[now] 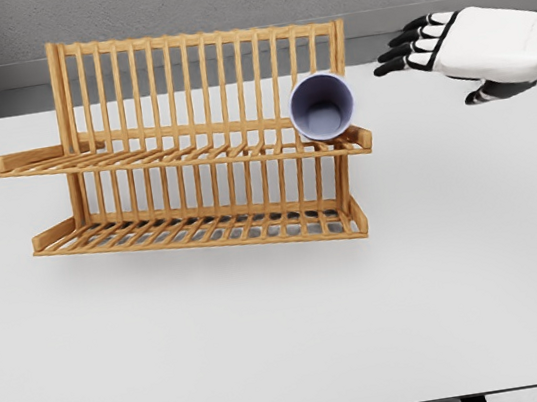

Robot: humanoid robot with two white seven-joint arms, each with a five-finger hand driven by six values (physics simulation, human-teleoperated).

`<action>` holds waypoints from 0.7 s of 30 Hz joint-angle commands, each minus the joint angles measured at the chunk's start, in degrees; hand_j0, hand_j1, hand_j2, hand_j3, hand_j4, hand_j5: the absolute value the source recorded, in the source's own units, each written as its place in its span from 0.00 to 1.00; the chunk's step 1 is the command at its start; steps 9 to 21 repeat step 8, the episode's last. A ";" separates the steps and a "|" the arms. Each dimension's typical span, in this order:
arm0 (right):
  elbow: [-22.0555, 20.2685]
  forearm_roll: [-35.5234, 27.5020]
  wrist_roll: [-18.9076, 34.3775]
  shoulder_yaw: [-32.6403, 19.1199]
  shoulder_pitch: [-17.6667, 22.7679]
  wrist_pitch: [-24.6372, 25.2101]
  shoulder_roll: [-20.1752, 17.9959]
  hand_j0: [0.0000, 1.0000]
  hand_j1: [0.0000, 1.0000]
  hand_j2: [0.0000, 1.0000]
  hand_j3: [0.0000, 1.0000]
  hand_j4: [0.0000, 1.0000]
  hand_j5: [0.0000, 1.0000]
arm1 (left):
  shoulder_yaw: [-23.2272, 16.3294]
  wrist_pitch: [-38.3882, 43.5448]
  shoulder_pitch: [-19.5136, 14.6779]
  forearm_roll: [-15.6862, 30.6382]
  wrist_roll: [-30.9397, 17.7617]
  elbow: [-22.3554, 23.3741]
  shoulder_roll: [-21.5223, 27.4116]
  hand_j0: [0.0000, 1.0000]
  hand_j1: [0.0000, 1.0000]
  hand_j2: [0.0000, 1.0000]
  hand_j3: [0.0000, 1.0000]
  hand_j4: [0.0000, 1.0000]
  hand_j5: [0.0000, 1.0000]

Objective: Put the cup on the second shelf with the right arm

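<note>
The wooden rack (190, 152) stands toward the back left of the white table (289, 339), leaving a wide bare stretch in front of it out to the near edge and another to its right, where the right hand (473, 49) hovers above the table's far right part. The cup (322, 106) stands upright at the right end of the rack's upper shelf, close to that shelf's end, its open mouth facing the camera. The hand is apart from the cup, fingers (408, 49) stretched out toward the rack and loosely spread, holding and touching nothing.
</note>
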 commanded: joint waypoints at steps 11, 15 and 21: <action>5.16 0.27 -0.05 -9.24 10.37 0.03 3.60 1.00 1.00 1.00 1.00 1.00 1.00 | 0.00 -0.01 0.00 -0.01 -0.01 0.01 0.01 1.00 1.00 1.00 1.00 1.00 1.00; 5.16 0.27 -0.05 -9.24 10.37 0.03 3.60 1.00 1.00 1.00 1.00 1.00 1.00 | 0.00 -0.01 0.00 -0.01 -0.01 0.01 0.01 1.00 1.00 1.00 1.00 1.00 1.00; 5.16 0.27 -0.05 -9.24 10.37 0.03 3.60 1.00 1.00 1.00 1.00 1.00 1.00 | 0.00 -0.01 0.00 -0.01 -0.01 0.01 0.01 1.00 1.00 1.00 1.00 1.00 1.00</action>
